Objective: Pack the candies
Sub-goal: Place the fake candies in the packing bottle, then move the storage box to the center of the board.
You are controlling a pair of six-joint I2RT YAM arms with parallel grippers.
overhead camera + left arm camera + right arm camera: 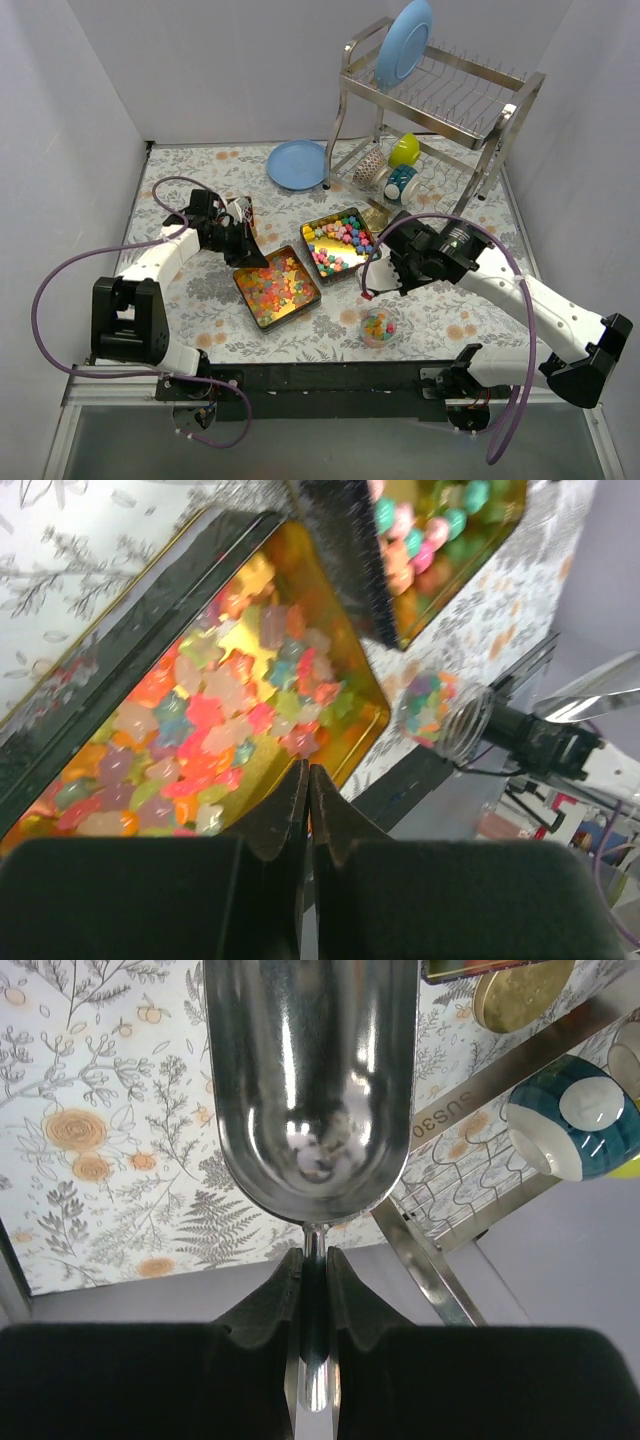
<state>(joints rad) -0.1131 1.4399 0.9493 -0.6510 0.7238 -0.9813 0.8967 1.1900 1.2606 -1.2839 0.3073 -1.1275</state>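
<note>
Candies [279,286] fill the near gold tin [240,278]; more lie in the far gold tin [338,243]. A small clear jar [378,327] in front holds a few. My left gripper [252,256] sits at the near tin's far-left corner. In the left wrist view it [309,772] is shut above the tin's rim, nothing between its fingers, with candies [220,710] and the jar [430,708] beyond. My right gripper [388,268] hovers between the far tin and the jar. In the right wrist view it [315,1257] is shut on the handle of an empty steel scoop [310,1080].
A steel dish rack [500,120] stands at the back right with a blue plate [403,40] on top and mugs [402,182] below. Another blue plate [297,163] lies on the table. A round gold lid [378,217] lies by the far tin.
</note>
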